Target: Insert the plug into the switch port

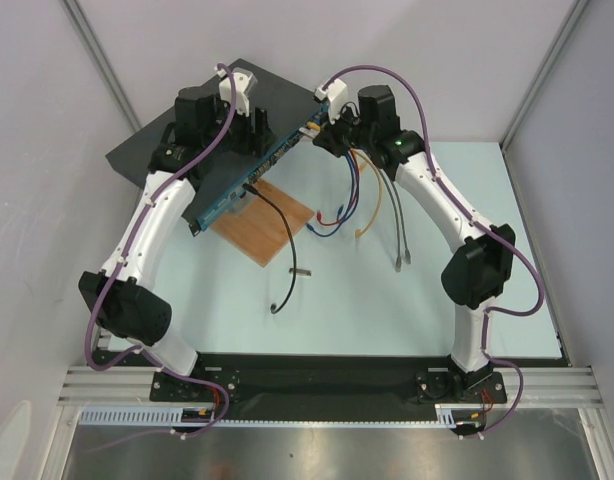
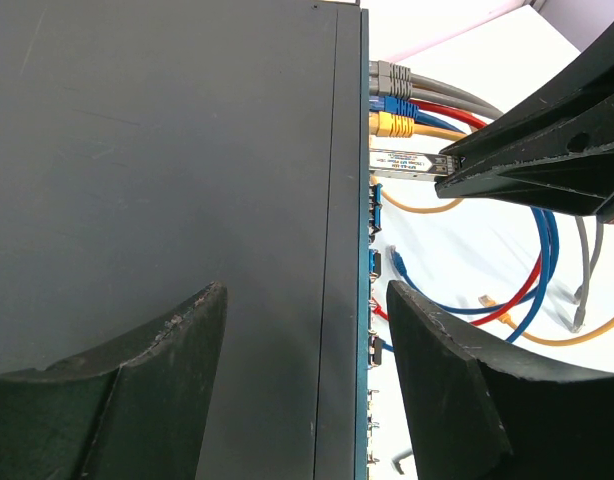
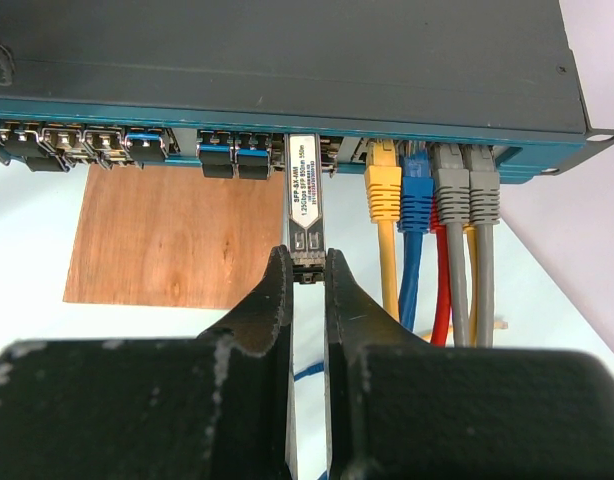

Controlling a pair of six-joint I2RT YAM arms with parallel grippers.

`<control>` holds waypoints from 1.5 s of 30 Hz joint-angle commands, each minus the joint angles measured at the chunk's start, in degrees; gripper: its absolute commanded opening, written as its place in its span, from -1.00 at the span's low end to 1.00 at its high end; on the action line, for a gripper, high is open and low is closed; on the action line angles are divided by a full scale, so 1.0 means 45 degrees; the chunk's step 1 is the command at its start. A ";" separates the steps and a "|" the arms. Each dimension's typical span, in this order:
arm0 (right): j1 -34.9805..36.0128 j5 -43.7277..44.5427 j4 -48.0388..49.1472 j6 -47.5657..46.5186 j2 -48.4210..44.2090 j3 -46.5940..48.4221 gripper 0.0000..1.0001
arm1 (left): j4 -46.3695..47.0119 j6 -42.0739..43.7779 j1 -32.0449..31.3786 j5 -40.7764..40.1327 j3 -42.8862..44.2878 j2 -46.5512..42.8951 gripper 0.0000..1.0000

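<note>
The switch (image 1: 187, 135) is a flat dark box lying slantwise at the back left, its blue port face (image 3: 237, 112) turned toward the right arm. My right gripper (image 3: 307, 260) is shut on the rear end of the plug (image 3: 305, 205), a slim silver labelled module. The plug's front end sits in a port of the switch, just left of the yellow connector. Seen from the left wrist, the plug (image 2: 402, 163) juts out from the face. My left gripper (image 2: 303, 290) is open and straddles the switch's front edge, one finger over the top (image 2: 167, 150), the other past the face.
Yellow (image 3: 384, 190), blue, grey and red cables are plugged in right of the plug, and their loose ends trail over the table (image 1: 367, 205). A brown wooden board (image 1: 262, 222) lies below the switch's face. A black cable (image 1: 277, 215) runs from the face across the board.
</note>
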 commanded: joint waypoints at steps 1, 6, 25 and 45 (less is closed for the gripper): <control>0.0095 -0.0013 0.0420 0.0083 -0.0001 0.0033 -1.00 | 0.0322 -0.0298 0.0062 0.0228 0.0464 0.0004 0.41; 0.0095 -0.0052 0.0517 0.0220 -0.0215 -0.0377 -1.00 | 0.0322 -0.0259 0.0062 0.0247 0.0522 0.0101 0.41; 0.0270 -0.0228 0.1006 0.0669 -0.0119 0.0384 -1.00 | 0.0381 -0.0395 0.0043 0.0404 0.0580 0.0219 0.41; 0.0212 -0.1046 0.1689 0.1469 0.0702 0.0853 -1.00 | 0.0244 -0.0298 0.0063 0.0521 0.0562 0.0199 0.41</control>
